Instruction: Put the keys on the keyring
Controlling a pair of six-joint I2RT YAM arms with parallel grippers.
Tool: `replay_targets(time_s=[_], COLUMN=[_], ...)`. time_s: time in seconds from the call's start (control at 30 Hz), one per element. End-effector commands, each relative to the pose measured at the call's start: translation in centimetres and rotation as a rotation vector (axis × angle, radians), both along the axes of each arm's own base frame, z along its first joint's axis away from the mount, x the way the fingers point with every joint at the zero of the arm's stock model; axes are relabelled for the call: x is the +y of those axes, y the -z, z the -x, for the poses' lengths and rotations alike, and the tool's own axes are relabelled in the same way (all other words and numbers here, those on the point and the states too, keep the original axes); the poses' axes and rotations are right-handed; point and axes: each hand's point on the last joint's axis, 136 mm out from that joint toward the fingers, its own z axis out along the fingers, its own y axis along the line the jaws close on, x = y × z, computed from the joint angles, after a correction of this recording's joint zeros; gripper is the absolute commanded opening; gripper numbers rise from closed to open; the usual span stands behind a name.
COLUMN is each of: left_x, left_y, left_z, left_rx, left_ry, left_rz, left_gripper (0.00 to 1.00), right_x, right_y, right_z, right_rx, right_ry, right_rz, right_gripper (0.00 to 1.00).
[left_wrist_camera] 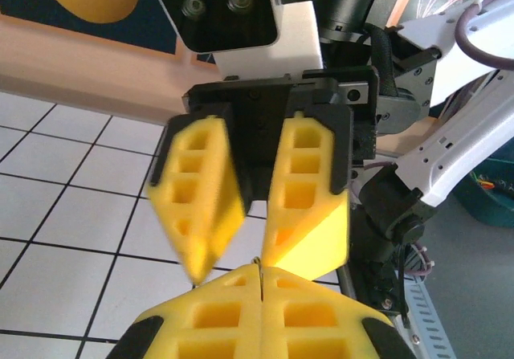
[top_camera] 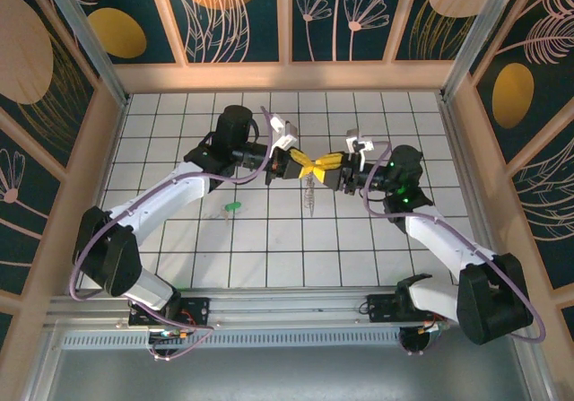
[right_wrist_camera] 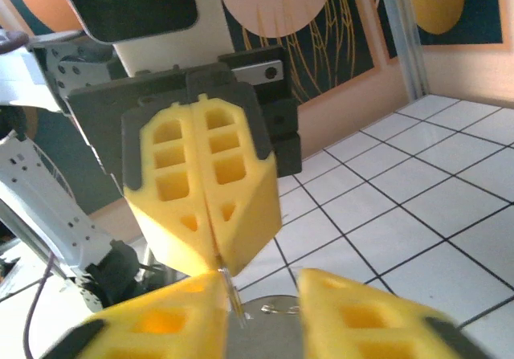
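Over the middle of the white tiled counter (top_camera: 269, 248), two white-and-black arms meet nose to nose, their yellow honeycomb fingers almost crossing. The left gripper (top_camera: 303, 162) reaches in from the left and the right gripper (top_camera: 321, 166) from the right, both held up off the tiles. Below the spot where they meet hangs the keyring (top_camera: 311, 195), a pale silvery wire loop with a jagged bunch of small silvery bits on it, dangling clear of the counter.

Seen from the left wrist, the left gripper (left_wrist_camera: 261, 283) has its jaws pressed flat together, with only a hairline seam between the yellow pads. A thin sliver of metal pokes out at the tip, so it is pinching the keyring's wire. Facing it, the right gripper (left_wrist_camera: 239, 267) has its jaws standing apart with a clear gap between them, and one of its fingers is blurred.

Seen from the right wrist, the right gripper (right_wrist_camera: 261, 299) shows a yellow finger on either side of that gap. A bit of silvery metal sits in the gap, but I cannot tell whether either finger touches it. The left gripper (right_wrist_camera: 217, 259) points its closed wedge down towards that gap, a thin metal pin sticking out of its tip.

Off to the left, the green-headed key (top_camera: 232, 207), small and bright, lies flat on the counter. It is well apart from the keyring and near the left arm's forearm.
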Motion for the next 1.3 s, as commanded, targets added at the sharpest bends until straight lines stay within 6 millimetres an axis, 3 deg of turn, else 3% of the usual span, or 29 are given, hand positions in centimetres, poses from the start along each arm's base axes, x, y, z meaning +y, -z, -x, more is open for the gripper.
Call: replay_targets(time_s=[0.0,0.07,0.2,0.27,0.33,0.57,0.9,1.27], left_x=[-0.2,-0.3,-0.3,0.0,0.4,2.8,2.9,2.3], left_y=[-1.7,-1.8,-2.2,-2.5,-2.8,-4.1,-3.7,-3.7], left_z=[0.6,0.6,0.1,-0.6,-0.8,-1.9,-0.5,0.4], left_rx=[-0.037,-0.038,-0.043,-0.055,-0.085,-0.049,0.020,0.046], left_ry=[0.047,0.045,0.006,-0.057,-0.101,-0.200,-0.099,-0.023], left_rz=[0.038,0.041,0.058,0.069,0.085,0.199,0.265,0.281], left_gripper=[0.00,0.00,0.01,0.20,0.31,0.41,0.42,0.41], right_x=[0.4,0.4,0.2,-0.1,-0.5,-1.3,-1.3,0.3], right_y=[-1.4,-1.4,-1.4,-1.4,-1.6,-3.4,-5.9,-6.1], right_z=[0.3,0.4,0.2,-0.3,-0.6,-0.5,1.0,1.4], right_rx=[-0.054,-0.058,-0.065,-0.065,-0.066,-0.102,-0.139,-0.128], right_ry=[-0.029,-0.035,-0.011,0.020,0.043,0.090,0.035,-0.035], right_rz=[-0.022,-0.021,-0.024,-0.027,-0.035,-0.086,-0.161,-0.180], right_gripper=[0.11,0.00,0.00,0.00,0.00,0.00,0.00,0.00])
